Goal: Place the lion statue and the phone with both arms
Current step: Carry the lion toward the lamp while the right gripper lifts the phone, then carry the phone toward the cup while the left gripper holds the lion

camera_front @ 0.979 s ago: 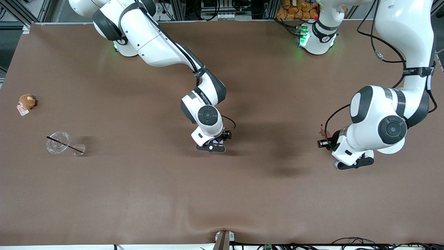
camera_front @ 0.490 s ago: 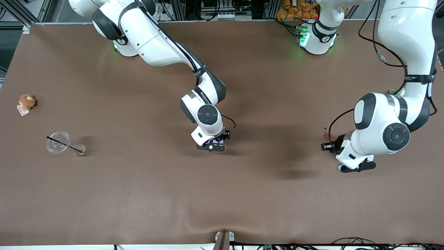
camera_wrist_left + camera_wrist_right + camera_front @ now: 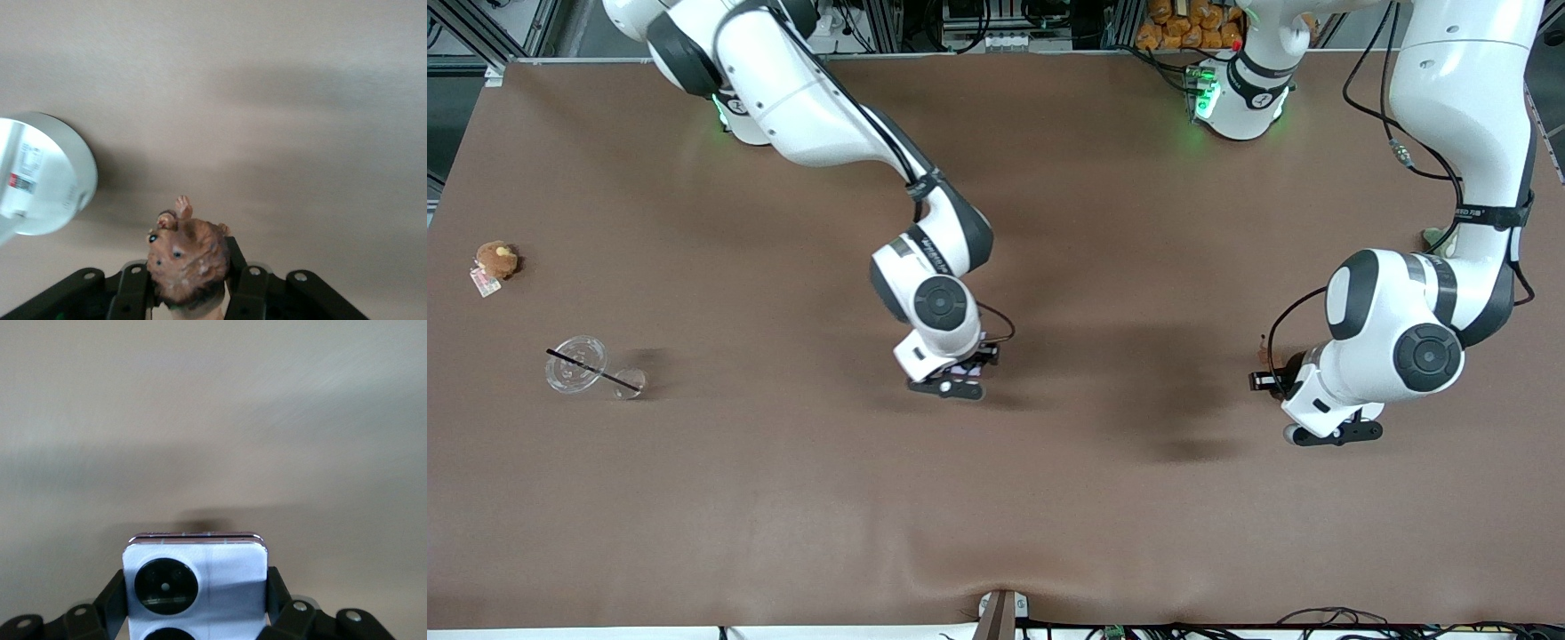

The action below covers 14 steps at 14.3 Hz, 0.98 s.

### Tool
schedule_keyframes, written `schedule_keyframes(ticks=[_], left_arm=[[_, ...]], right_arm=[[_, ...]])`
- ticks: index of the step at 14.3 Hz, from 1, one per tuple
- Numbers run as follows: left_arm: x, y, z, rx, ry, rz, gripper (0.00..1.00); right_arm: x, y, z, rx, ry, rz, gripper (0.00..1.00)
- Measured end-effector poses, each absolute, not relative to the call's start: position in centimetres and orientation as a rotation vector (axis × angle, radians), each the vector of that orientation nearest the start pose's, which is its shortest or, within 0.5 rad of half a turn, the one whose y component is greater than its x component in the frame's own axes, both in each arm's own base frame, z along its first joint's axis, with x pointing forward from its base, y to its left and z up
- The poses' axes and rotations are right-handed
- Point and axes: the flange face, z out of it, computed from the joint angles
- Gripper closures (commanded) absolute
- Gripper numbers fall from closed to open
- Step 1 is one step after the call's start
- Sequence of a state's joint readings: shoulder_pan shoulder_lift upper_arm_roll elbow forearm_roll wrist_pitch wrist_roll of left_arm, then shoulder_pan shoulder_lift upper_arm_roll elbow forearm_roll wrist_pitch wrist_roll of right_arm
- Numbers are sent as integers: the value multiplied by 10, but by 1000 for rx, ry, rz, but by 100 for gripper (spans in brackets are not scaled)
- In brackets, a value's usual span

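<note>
Gripping the lion statue (image 3: 188, 257), the left claw (image 3: 190, 293) hangs closed over the table (image 3: 783, 498) toward the left arm's end. The right claw (image 3: 197, 607) is clamped on the phone (image 3: 195, 587) above mid-table. A clear cup (image 3: 576, 364) lies tipped, a black straw (image 3: 591, 369) across it.

lion statue (image 3: 189, 261) lower body cut off by the left wrist view's edge, mostly hidden in the front view, phone (image 3: 195, 587) lower end cropped, second camera circle half visible
</note>
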<state>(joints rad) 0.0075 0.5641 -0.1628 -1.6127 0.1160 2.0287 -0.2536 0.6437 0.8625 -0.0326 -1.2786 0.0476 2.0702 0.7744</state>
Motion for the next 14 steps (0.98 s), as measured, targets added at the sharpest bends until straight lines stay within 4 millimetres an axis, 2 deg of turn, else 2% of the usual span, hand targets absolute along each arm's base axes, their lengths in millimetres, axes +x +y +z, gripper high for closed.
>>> schedule_keyframes(ticks=[1, 3, 5, 7, 10, 14], left_arm=[[669, -83, 287, -3078, -76, 199, 100], [670, -79, 281, -3073, -73, 188, 100], [672, -74, 273, -3075, -83, 177, 100], [675, -65, 262, -3074, -90, 159, 100], [678, -57, 243, -3072, -90, 142, 100], [679, -53, 231, -3078, -99, 134, 100]], right_arm=[[616, 412, 241, -3169, 299, 98, 100], [644, 360, 263, -3181, 292, 118, 100], [673, 291, 280, -3183, 303, 164, 100], [692, 221, 295, -3179, 266, 219, 100], [697, 129, 301, -3161, 200, 286, 100], [696, 27, 285, -3138, 113, 294, 100]])
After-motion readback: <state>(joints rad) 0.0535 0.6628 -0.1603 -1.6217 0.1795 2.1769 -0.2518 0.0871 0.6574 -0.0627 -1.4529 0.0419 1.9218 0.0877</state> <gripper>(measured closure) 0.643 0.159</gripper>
